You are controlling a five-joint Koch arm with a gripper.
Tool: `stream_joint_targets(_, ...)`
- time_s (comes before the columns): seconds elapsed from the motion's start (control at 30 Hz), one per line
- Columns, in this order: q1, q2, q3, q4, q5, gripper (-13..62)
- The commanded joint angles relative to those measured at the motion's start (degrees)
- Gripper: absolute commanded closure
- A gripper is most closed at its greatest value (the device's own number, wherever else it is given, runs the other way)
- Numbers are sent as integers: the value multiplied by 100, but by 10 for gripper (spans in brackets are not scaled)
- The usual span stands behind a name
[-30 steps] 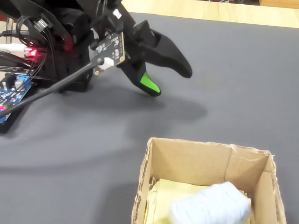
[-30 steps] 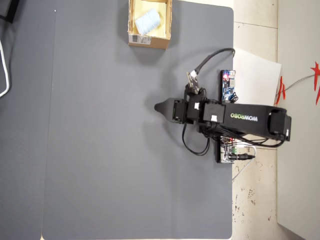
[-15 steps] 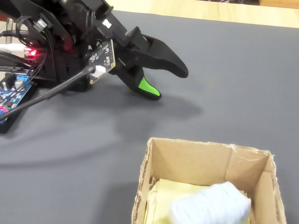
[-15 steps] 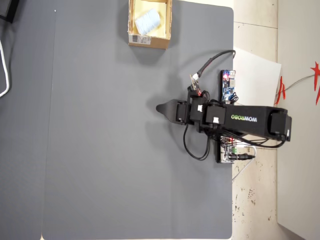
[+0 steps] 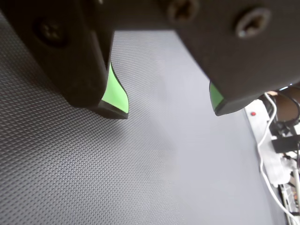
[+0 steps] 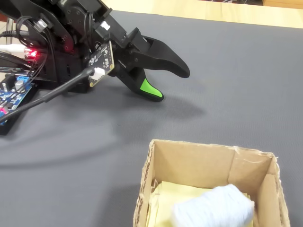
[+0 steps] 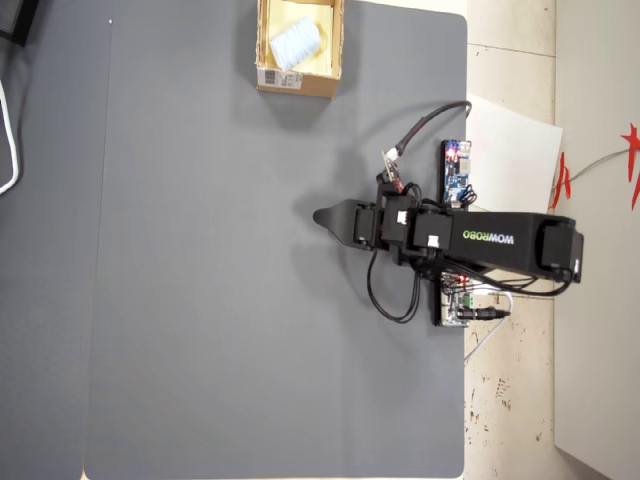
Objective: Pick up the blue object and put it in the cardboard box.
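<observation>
The pale blue object (image 6: 213,210) lies inside the cardboard box (image 6: 144,189), on its yellowish floor. The overhead view shows the cardboard box (image 7: 297,82) at the mat's top edge with the blue object (image 7: 296,40) in it. My gripper (image 6: 171,85) hovers low over the bare grey mat, well apart from the box. In the wrist view the gripper (image 5: 169,111) is open, its green pads wide apart with only mat between them. From overhead, the gripper (image 7: 320,217) points left near the mat's middle.
The grey mat (image 7: 200,300) covers most of the table. A small blue circuit board (image 7: 457,170) with a red light and cables sits by the arm's base at the right. A white power strip (image 5: 269,150) lies off the mat's edge.
</observation>
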Motion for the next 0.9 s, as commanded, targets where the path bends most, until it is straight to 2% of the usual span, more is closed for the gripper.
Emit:
stream_joint_targets(0.0,-9,483,246,545,123,153)
stream_joint_targets(0.87,9,483,246,545,88,154)
